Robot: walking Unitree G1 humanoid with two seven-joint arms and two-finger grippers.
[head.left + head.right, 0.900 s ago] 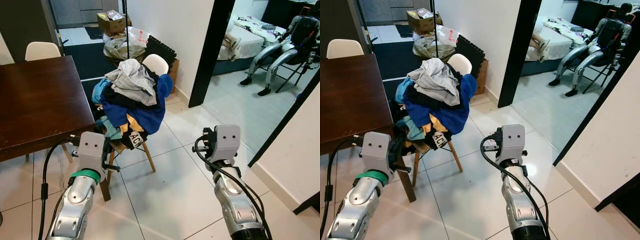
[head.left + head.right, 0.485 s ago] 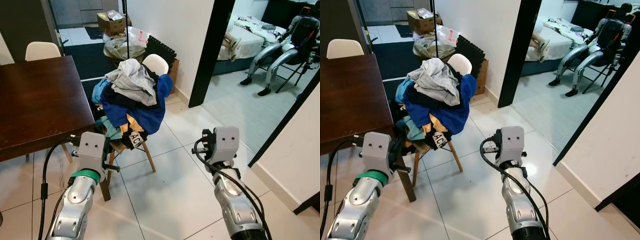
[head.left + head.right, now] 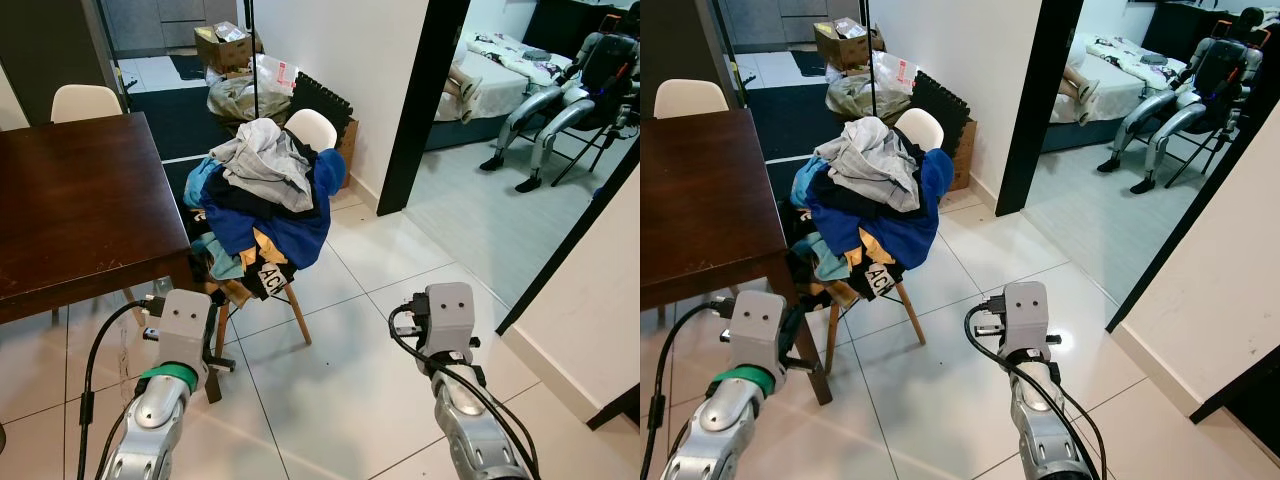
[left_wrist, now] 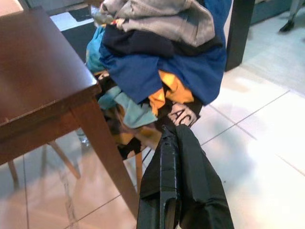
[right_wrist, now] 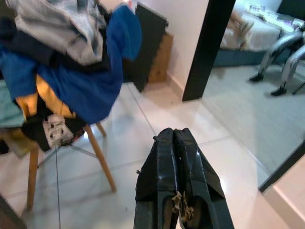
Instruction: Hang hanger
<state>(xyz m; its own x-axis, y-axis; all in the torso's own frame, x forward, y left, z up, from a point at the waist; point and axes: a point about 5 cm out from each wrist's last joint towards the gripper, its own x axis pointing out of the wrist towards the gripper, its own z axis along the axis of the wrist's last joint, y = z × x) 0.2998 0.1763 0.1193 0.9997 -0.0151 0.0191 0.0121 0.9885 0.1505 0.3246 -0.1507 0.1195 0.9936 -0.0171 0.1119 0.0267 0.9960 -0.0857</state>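
A wooden-legged white chair point(image 3: 312, 128) stands in front of me, heaped with clothes point(image 3: 265, 190): grey, blue, teal, orange and black pieces. My left gripper point(image 4: 172, 131) is held low beside the table's leg point(image 4: 109, 157), pointing at the pile, and its black fingers point(image 4: 183, 157) are pressed together on nothing. Over the tiled floor to the right of the chair my right gripper point(image 5: 172, 132) is also held low, shut and empty. Both silver arms, left point(image 3: 160, 400) and right point(image 3: 465, 420), rise from the bottom of the eye views.
A dark wooden table point(image 3: 70, 200) is on my left, with a second white chair point(image 3: 85, 100) behind it. At the right a black-framed doorway point(image 3: 420, 100) opens onto a bedroom with a bed point(image 3: 500, 70) and a seated robot point(image 3: 570, 90). Boxes and bags point(image 3: 230, 60) lie behind the chair.
Both arms have sunk lower and drawn back toward me. The chair, the clothes and the table have stayed put.
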